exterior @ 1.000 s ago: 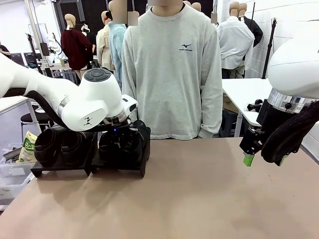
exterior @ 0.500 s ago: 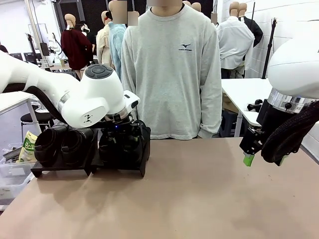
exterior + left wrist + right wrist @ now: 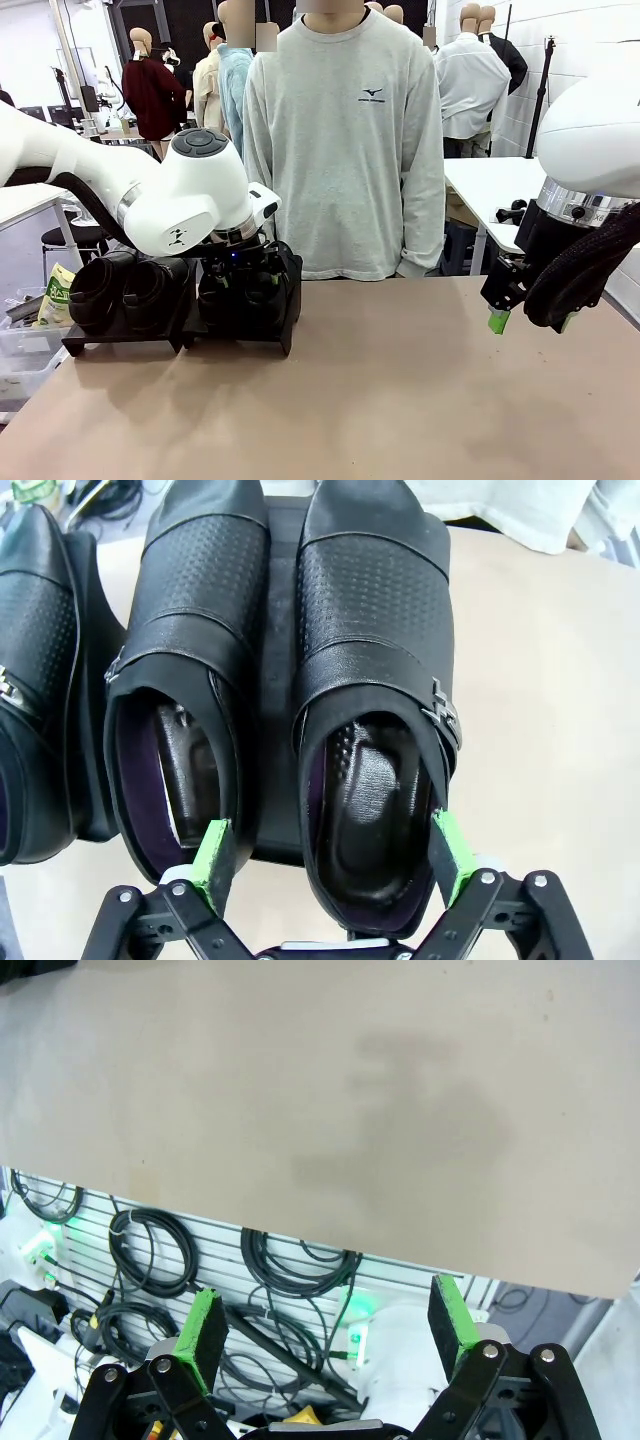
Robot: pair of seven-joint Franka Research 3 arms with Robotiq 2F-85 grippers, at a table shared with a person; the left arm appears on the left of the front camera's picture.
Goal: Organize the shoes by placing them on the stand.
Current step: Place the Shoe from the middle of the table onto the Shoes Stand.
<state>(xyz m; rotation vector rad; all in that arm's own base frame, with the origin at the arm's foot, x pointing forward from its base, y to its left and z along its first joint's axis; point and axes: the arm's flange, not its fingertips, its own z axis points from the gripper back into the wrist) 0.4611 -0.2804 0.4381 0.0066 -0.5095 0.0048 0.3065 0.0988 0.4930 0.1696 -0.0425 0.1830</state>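
Two black shoes, one (image 3: 190, 630) beside the other (image 3: 375, 680), lie side by side on the right unit of the black stand (image 3: 240, 335). My left gripper (image 3: 332, 850) is open just above their heels. Its green pads (image 3: 452, 845) straddle the heel of the right-hand shoe without gripping it. Another pair of shoes (image 3: 125, 290) rests on the stand's left unit, and the edge of one of them (image 3: 30, 680) shows in the left wrist view. My right gripper (image 3: 328, 1328) hangs open and empty over the table's right edge (image 3: 530, 320).
A person in a grey sweatshirt (image 3: 345, 150) stands behind the table's far edge, hands out of sight. The tan tabletop (image 3: 400, 400) is bare from the stand to my right arm. Cables (image 3: 150, 1250) hang below the table edge.
My left gripper has opened and let go of the right-hand shoe on the stand, and the arm has risen slightly. The right arm has not moved.
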